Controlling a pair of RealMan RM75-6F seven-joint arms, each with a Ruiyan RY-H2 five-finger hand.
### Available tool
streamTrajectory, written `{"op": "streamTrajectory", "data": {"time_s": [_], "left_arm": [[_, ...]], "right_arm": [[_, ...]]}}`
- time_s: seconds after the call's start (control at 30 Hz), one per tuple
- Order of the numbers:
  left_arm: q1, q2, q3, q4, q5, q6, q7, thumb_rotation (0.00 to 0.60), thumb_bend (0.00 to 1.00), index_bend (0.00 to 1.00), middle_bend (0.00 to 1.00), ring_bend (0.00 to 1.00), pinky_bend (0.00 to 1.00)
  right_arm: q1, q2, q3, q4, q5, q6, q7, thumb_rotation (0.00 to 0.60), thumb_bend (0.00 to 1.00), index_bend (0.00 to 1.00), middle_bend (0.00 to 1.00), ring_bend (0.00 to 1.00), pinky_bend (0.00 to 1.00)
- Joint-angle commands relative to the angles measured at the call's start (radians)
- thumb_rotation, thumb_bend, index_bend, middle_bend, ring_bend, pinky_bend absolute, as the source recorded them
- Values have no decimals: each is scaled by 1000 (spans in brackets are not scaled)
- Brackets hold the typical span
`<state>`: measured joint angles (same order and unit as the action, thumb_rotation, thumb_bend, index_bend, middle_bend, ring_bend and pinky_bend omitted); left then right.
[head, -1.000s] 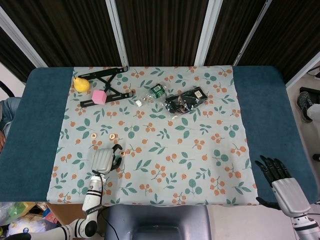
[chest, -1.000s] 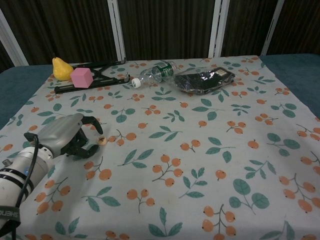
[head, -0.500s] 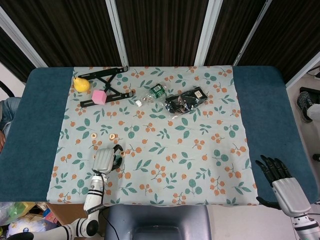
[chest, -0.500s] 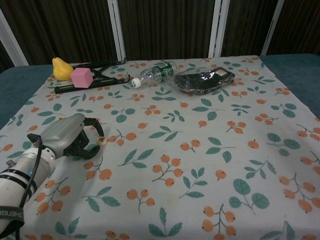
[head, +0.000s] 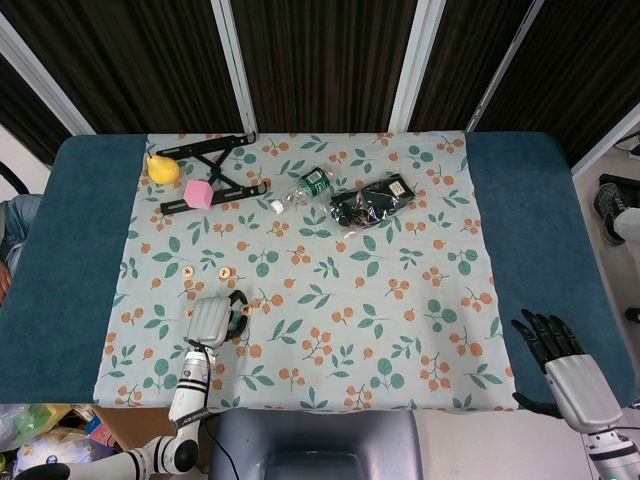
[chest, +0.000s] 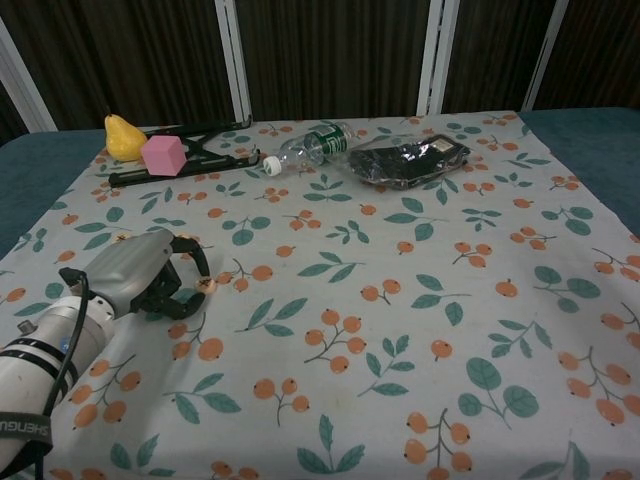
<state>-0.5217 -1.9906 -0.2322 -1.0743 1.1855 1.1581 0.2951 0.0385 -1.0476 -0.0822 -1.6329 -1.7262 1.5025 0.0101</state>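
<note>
Bead, small, round, pale wood w/ dark dot, lies on the leaf-print tablecloth, touching curled fingertips of the left hand; too round for any axis. Right hand: fingers apart, holding nothing.

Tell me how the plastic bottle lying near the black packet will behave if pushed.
The bottle lies on its side, so it would probably roll. It looks clear and empty, so likely light and easy to dent. Its smooth wall may slip in a grip.

head view overhead, chest view low, sharing tablecloth
</note>
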Motion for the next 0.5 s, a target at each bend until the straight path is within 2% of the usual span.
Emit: {"op": "streamTrajectory", "data": {"time_s": [0.03,0.27,0.5], "left_arm": [[0,0,0,-2,0,1,-1,600,403,492,1000,1000,1000],[9,29,4,-44,26,30,-23,600,403,508,1000,1000,1000],[58,170,17,-199,39,71,-19,600,402,508,1000,1000,1000]], "right_arm": [[0,0,0,0,0,1,1,600,205,0,0,0,61],[0,-1,2,2,2,1,1,600,204,0,0,0,61],[0,-4,2,0,5,-3,-8,600,205,0,0,0,61]]}}
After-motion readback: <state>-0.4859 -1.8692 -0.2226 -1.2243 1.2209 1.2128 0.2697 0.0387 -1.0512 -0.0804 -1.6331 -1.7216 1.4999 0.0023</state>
